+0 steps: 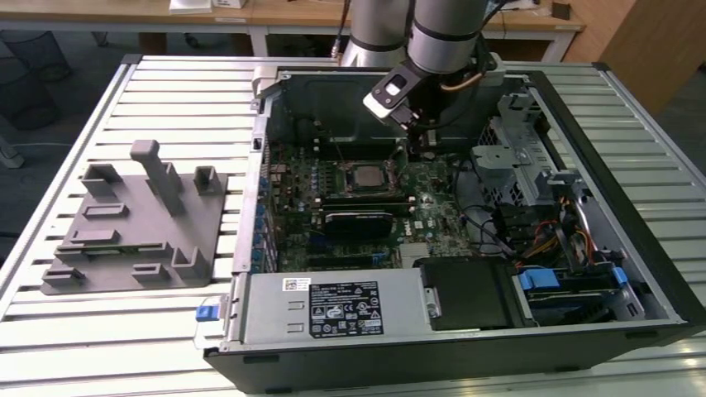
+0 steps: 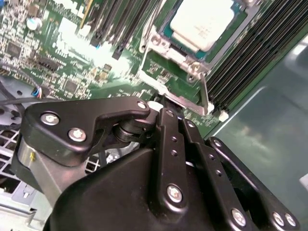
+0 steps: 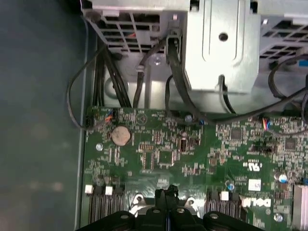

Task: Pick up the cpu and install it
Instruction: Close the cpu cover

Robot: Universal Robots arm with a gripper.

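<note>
Table (image 1: 165, 74) of pale slats carries an open desktop computer case (image 1: 441, 364), with the CPU socket (image 2: 166, 67) near the middle of its green motherboard (image 1: 436, 207). Grey plastic holder block (image 1: 132, 240) sits outside the case, well apart from the socket on the exterior view's left. Robot arm (image 1: 441, 33) reaches down into the case. Gripper (image 2: 166, 103) is low over the board just beside the socket, on the exterior view's right, with the black fingers pressed together and nothing between them. Contact with the socket frame cannot be told. The cpu (image 2: 202, 21) lies flat inside the socket, silver top up, clear of the fingers. Coin cell (image 3: 121, 135) sits on the board, farther from the socket than the gripper.
</note>
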